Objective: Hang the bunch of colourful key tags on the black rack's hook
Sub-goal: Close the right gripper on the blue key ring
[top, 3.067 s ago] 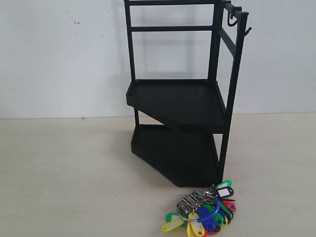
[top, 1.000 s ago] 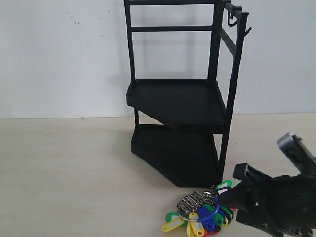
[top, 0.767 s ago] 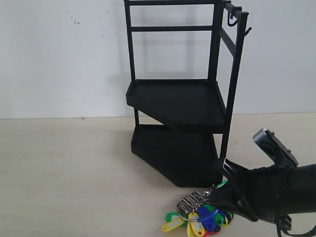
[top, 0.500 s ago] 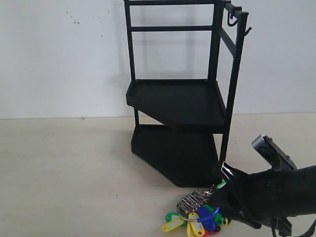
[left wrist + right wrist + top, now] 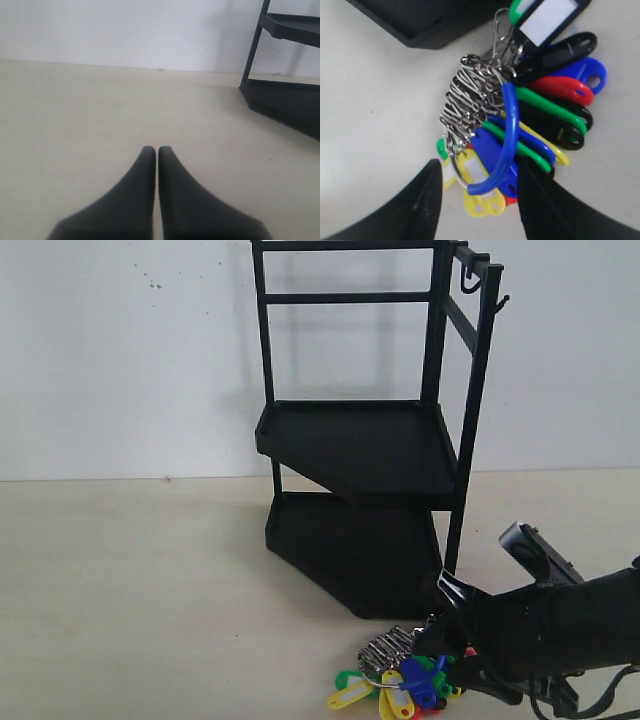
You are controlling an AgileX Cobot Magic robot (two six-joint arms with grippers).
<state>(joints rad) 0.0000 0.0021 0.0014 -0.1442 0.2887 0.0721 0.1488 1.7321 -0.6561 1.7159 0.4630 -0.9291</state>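
Observation:
The colourful key tag bunch (image 5: 398, 677) lies on the table just in front of the black rack (image 5: 365, 445). In the right wrist view its blue-sleeved ring (image 5: 507, 131) arches up over the yellow, green, red and blue tags. My right gripper (image 5: 480, 172) is open and low over the bunch, one finger on each side of the blue sleeve's lower end. In the exterior view that gripper (image 5: 445, 645) covers the bunch's right side. The hook (image 5: 503, 303) juts from the front corner post, high up and bare. My left gripper (image 5: 152, 150) is shut and empty over bare table.
A second hook (image 5: 466, 282) hangs under the rack's top side rail. The rack's lower tray (image 5: 415, 22) lies right beside the bunch, and its base (image 5: 287, 100) also shows in the left wrist view. A white wall stands behind the rack.
My right arm came in from the right and moved left and lower, until its open fingers straddle the key bunch. The bunch and the rack have not moved.

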